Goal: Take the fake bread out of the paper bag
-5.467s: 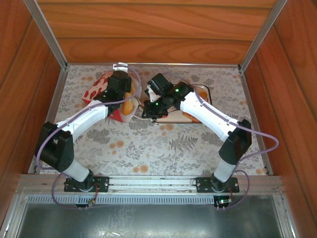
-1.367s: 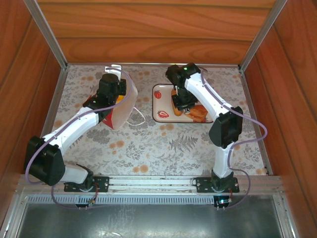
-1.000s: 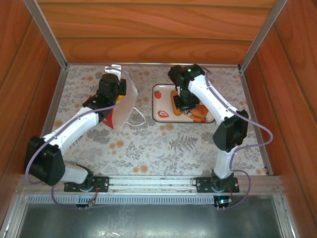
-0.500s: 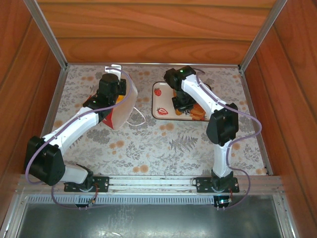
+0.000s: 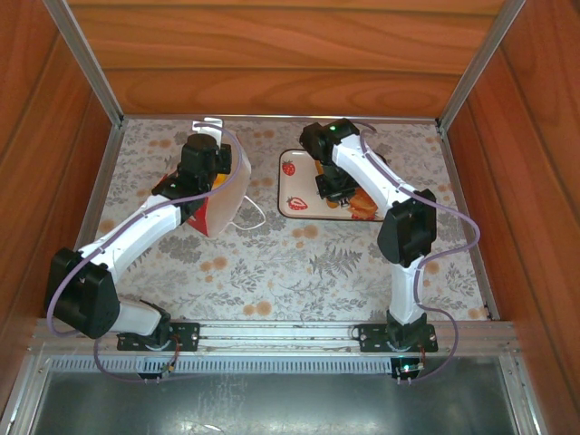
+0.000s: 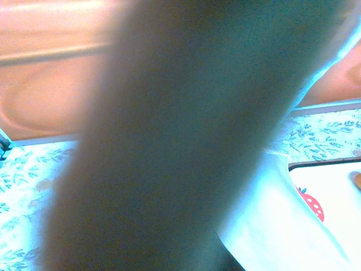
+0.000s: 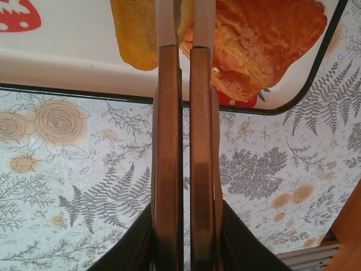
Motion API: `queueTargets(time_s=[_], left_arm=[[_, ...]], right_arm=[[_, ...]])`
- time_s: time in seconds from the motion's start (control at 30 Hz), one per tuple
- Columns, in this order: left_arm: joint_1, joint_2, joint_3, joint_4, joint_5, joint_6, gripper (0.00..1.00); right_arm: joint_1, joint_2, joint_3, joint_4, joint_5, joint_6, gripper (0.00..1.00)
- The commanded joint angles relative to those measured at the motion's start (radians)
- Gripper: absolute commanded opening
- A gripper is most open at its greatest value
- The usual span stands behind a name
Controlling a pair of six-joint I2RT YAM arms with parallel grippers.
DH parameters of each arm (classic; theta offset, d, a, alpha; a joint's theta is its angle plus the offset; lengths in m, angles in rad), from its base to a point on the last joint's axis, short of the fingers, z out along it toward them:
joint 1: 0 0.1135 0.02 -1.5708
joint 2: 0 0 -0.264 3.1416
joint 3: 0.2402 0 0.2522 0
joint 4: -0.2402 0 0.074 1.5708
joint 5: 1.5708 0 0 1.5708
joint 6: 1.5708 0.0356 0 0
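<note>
Right jaws slightly apart, over fake bread (image 7: 254, 39); left jaws pinch paper bag (image 5: 230, 184). Paper may slip, bag topples.

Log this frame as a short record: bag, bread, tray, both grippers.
paper bag: tilted, on the table beside the tray
left gripper: shut on the paper bag's rim
right gripper: slightly open, over the tray
tray: white, strawberry print
out of the bag: yellow roll and orange croissant, lying on the tray
</note>
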Motion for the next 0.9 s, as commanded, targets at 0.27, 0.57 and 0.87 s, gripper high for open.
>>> queueTargets(time_s=[0.27,0.57,0.87], left_arm=[[0.009,0.013,0.035,0.008,0.025,-0.017,0.0],[0.008,-0.003,0.024,0.008,0.026,-0.025,0.0],[0.008,-0.005,0.033,0.008,0.037,-0.028,0.0]], right_arm=[[0.029,0.013,0.031,-0.059,0.007,0.023,0.34],[0.029,-0.05,-0.001,-0.053,-0.017,0.026,0.38],[0.035,-0.122,0.002,-0.029,-0.09,0.014,0.37]])
